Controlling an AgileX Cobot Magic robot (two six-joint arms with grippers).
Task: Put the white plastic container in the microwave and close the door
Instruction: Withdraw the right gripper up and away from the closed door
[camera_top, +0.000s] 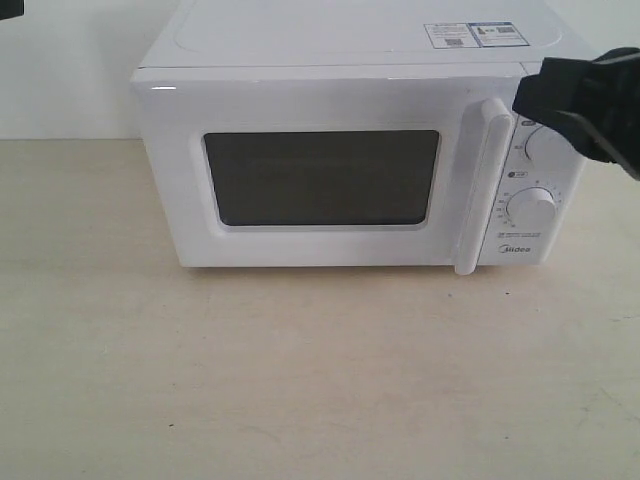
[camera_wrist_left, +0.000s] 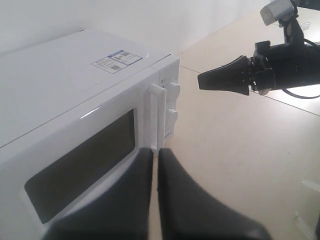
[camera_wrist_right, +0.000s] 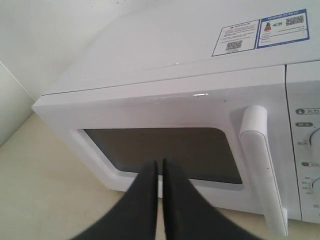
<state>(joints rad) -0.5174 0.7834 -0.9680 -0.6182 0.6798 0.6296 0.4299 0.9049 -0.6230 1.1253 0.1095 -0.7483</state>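
Observation:
The white microwave stands on the tan table, and its door is closed flat, with the dark window and the vertical bar handle facing me. The white plastic container is out of view. My right gripper hangs shut and empty in front of the microwave's upper right corner, just right of the handle's top. It also shows as the right gripper and the right gripper. My left gripper is shut on nothing, off the microwave's front left, pointing along the door.
Two round knobs and the Midea logo are on the control panel; the upper knob is partly behind my right gripper. Stickers lie on the microwave's top. Bare tan tabletop spreads in front. A white wall stands behind.

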